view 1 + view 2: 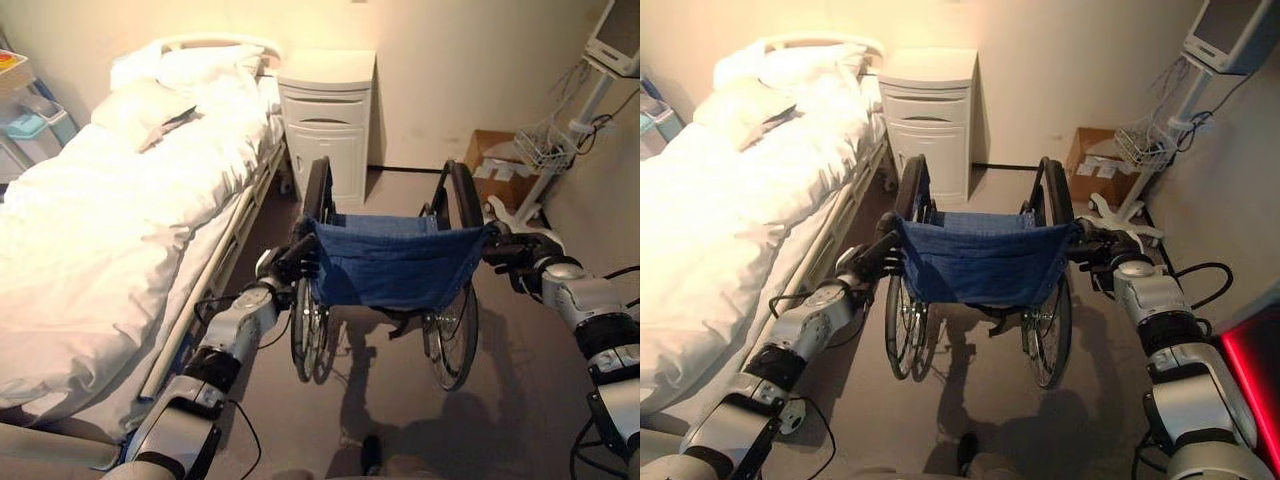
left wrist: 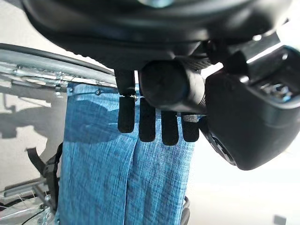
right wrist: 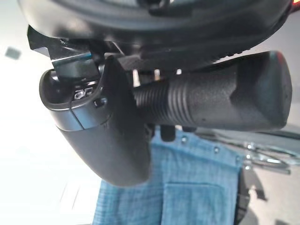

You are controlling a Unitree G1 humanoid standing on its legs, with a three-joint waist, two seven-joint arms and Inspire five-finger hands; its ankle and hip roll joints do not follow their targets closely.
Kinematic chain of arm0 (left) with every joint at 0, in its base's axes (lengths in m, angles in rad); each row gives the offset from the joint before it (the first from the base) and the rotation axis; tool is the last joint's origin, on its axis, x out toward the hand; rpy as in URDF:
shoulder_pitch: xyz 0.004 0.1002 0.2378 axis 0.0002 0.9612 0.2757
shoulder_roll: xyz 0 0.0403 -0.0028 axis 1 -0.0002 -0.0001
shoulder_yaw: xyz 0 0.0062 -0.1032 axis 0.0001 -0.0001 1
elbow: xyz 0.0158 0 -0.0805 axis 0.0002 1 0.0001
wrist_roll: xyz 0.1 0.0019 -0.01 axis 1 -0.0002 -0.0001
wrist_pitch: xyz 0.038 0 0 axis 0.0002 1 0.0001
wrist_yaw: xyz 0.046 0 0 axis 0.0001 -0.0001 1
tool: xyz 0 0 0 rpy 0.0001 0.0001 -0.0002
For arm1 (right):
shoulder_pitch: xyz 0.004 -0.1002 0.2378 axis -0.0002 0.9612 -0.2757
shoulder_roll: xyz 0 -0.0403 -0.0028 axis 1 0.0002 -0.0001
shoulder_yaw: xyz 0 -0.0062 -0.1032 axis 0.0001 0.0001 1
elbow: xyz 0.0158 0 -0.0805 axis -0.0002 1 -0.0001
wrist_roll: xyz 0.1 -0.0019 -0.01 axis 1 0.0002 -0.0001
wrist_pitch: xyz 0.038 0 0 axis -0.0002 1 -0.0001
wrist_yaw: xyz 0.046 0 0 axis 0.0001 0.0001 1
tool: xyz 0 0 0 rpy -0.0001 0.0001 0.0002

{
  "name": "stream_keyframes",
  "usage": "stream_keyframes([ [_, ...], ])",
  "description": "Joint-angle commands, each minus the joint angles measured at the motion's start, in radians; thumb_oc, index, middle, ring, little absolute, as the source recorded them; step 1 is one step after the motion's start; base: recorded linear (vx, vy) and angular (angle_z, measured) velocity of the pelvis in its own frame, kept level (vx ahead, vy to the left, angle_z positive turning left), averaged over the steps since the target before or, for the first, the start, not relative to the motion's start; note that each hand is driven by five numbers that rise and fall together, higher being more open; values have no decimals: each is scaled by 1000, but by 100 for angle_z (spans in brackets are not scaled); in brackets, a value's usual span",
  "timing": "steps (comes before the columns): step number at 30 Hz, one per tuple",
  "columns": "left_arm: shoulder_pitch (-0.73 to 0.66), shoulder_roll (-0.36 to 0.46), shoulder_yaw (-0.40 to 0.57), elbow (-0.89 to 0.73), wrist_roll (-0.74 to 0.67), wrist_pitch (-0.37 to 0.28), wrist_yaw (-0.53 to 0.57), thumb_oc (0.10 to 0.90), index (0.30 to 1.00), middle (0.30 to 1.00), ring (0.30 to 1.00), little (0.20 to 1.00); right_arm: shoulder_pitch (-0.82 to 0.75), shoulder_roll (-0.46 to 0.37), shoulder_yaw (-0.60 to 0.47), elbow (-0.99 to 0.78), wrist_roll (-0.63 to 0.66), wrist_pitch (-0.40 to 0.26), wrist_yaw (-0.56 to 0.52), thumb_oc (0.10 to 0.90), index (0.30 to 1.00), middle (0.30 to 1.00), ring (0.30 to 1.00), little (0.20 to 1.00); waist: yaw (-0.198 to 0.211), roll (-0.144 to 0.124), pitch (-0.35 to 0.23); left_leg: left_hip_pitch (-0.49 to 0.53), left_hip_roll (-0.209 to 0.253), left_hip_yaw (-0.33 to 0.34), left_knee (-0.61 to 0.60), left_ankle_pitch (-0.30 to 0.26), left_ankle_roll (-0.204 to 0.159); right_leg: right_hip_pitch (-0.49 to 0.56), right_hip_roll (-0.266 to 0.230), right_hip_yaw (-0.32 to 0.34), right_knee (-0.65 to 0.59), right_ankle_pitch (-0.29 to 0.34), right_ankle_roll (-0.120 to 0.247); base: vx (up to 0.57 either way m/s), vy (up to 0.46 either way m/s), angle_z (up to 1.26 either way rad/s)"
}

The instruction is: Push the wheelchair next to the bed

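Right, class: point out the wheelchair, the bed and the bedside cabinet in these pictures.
wheelchair (image 1: 390,262): left eye view, on the blue fabric backrest.
bed (image 1: 110,215): left eye view, on the white duvet.
bedside cabinet (image 1: 930,130): right eye view, on its white front.

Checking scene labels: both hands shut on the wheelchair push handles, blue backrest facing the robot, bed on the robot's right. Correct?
One error: the bed is on the robot's left, as the left eye view shows. The rest holds: the left hand and the right hand are shut on the push handles of the wheelchair, its blue backrest facing the robot.
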Motion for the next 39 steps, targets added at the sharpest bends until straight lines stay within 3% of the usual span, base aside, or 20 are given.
stream_keyframes([
  [1,-58,34,-3,-112,-15,-74,-74,400,300,300,300,300,-132,98,103,-119,29,-144,116,400,300,300,300,300,83,-20,-61,38,8,78,-196,191,51,43,-64,10,24,41,90,214,-79,21],
  [5,-55,28,-9,-98,-6,-68,-111,400,300,300,300,300,-211,102,129,-52,41,-134,127,400,300,300,300,300,110,-4,-65,70,6,124,-494,206,40,98,-23,12,0,8,96,220,-13,-24],
  [8,-28,17,-23,-122,6,-68,-94,400,300,300,300,300,-211,107,135,-58,43,-130,118,400,300,300,300,300,143,21,-76,29,-19,152,-737,272,21,151,15,-1,-32,-16,101,234,11,1],
  [10,-9,26,-24,-144,-4,-70,-84,400,300,300,300,300,-197,106,131,-59,35,-138,130,400,300,300,300,300,164,27,-83,-5,-26,176,-810,316,17,184,31,-4,-44,-31,101,213,-8,7],
  [13,2,44,-20,-158,-34,-65,-81,400,300,300,300,300,-194,101,131,-33,18,-156,153,400,300,300,300,300,185,34,-94,-36,-32,230,-849,346,21,220,51,-16,-53,-55,95,243,-22,-23],
  [15,7,49,-17,-158,-45,-58,-79,400,300,300,300,300,-201,103,135,0,13,-171,174,400,300,300,300,300,199,31,-109,-36,-57,263,-871,326,25,248,58,-25,-53,-86,97,260,-20,-35],
  [16,11,51,-13,-158,-53,-54,-71,400,300,300,300,300,-218,110,144,26,10,-176,192,400,300,300,300,300,218,32,-118,-36,-71,261,-869,324,52,251,67,-29,-49,-91,93,137,-4,-18],
  [20,27,58,0,-155,-60,-66,-65,400,300,300,300,300,-235,130,155,60,7,-187,206,400,300,300,300,300,250,21,-134,-23,-89,236,-851,287,87,257,59,-34,-26,-117,97,229,7,-30],
  [21,32,62,8,-155,-62,-68,-64,400,300,300,300,300,-231,131,146,69,-1,-197,219,400,300,300,300,300,263,9,-138,-12,-106,222,-832,245,96,271,40,-39,-4,-147,106,257,16,-4],
  [23,42,64,14,-149,-52,-72,-81,400,300,300,300,300,-225,131,138,82,-2,-214,227,400,300,300,300,300,278,-2,-143,-9,-113,207,-818,226,116,270,20,-55,42,-152,123,199,26,19],
  [27,47,76,19,-134,-14,-75,-126,400,300,300,300,300,-203,124,109,81,5,-232,230,400,300,300,300,300,297,-10,-131,19,-127,135,-804,222,159,208,-47,-89,281,-22,196,153,64,46],
  [28,48,81,21,-129,-3,-80,-141,400,300,300,300,300,-188,120,97,71,-3,-238,231,400,300,300,300,300,292,-5,-123,41,-131,90,-801,216,168,161,-75,-70,431,48,221,162,66,58],
  [31,42,89,18,-114,-3,-105,-147,400,300,300,300,300,-180,121,89,51,-5,-241,231,400,300,300,300,300,261,14,-111,78,-123,16,-791,202,172,53,-82,1,553,95,219,117,8,46],
  [33,22,89,15,-98,-14,-115,-152,400,300,300,300,300,-192,126,88,47,-9,-231,225,400,300,300,300,300,244,22,-101,101,-114,-16,-790,194,165,5,-103,20,487,64,200,91,-118,32],
  [35,-5,92,6,-81,-23,-131,-159,400,300,300,300,300,-195,125,86,37,-10,-237,218,400,300,300,300,300,226,34,-90,123,-90,-48,-788,186,146,-26,-129,30,322,49,181,54,-269,-2],
  [36,-13,96,-6,-84,-36,-143,-159,400,300,300,300,300,-186,118,90,16,-5,-245,207,400,300,300,300,300,204,32,-79,136,-81,-64,-782,165,137,-46,-131,65,160,62,182,36,-281,-1],
  [37,-13,97,-11,-90,-39,-148,-157,400,300,300,300,300,-180,114,92,4,-3,-247,200,400,300,300,300,300,195,30,-76,137,-80,-70,-782,159,135,-56,-127,85,127,69,186,-2,-351,37],
  [38,-13,102,-25,-112,-47,-154,-148,400,300,300,300,300,-157,93,99,-49,9,-238,177,400,300,300,300,300,160,22,-65,139,-73,-84,-780,142,133,-84,-109,146,54,102,201,-18,-219,52],
  [39,-15,103,-26,-117,-50,-150,-147,400,300,300,300,300,-152,91,99,-63,11,-231,169,400,300,300,300,300,155,21,-63,139,-71,-88,-779,140,133,-88,-104,152,57,101,202,-13,-320,57],
])
